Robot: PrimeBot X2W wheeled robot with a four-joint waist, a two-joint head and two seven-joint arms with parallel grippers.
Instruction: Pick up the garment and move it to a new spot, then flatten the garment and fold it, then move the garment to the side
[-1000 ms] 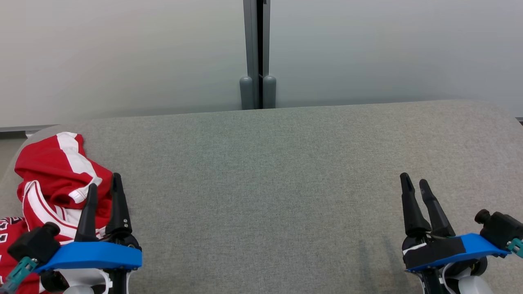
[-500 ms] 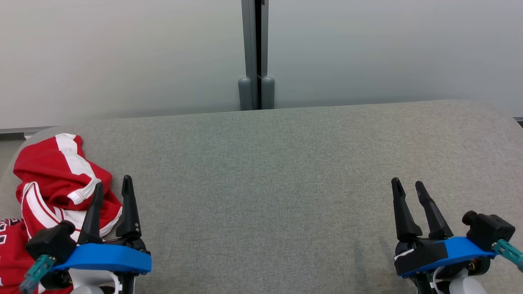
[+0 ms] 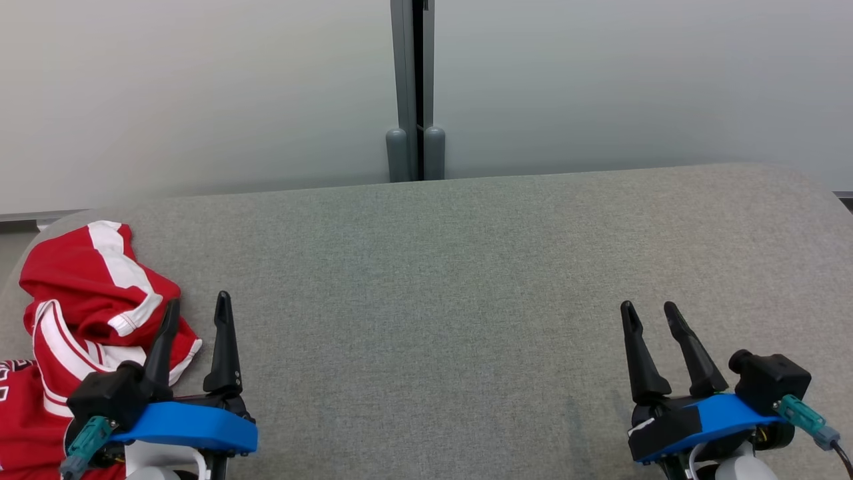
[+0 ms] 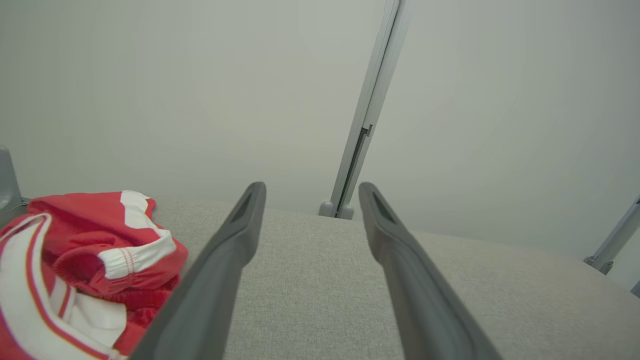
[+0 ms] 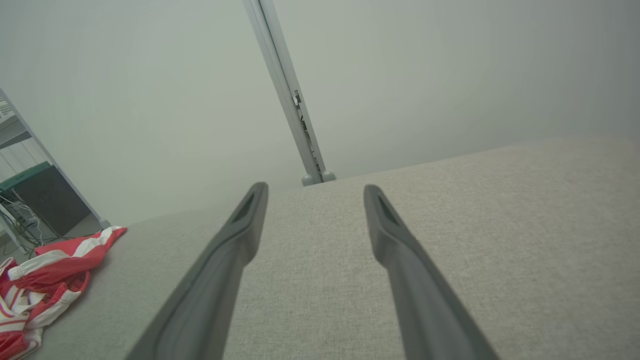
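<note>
A red garment with white stripes (image 3: 80, 300) lies crumpled at the left end of the grey fabric surface (image 3: 433, 280). My left gripper (image 3: 198, 308) hovers at the garment's right edge, open, with nothing between its fingers. In the left wrist view the garment (image 4: 85, 260) lies left of the open left gripper (image 4: 310, 192). My right gripper (image 3: 646, 315) stands open over bare fabric at the lower right. The right wrist view shows the garment (image 5: 45, 275) far off to the left of the right gripper (image 5: 313, 192).
A pale partition wall with a grey vertical post (image 3: 410, 87) runs behind the surface. The surface's rounded left edge lies just beyond the garment. A shelf with a dark box (image 5: 40, 200) stands past that end.
My left gripper has drawn back toward me and to the right, off the garment, its fingers still wide open. The right gripper has slid left and back. The garment stays put.
</note>
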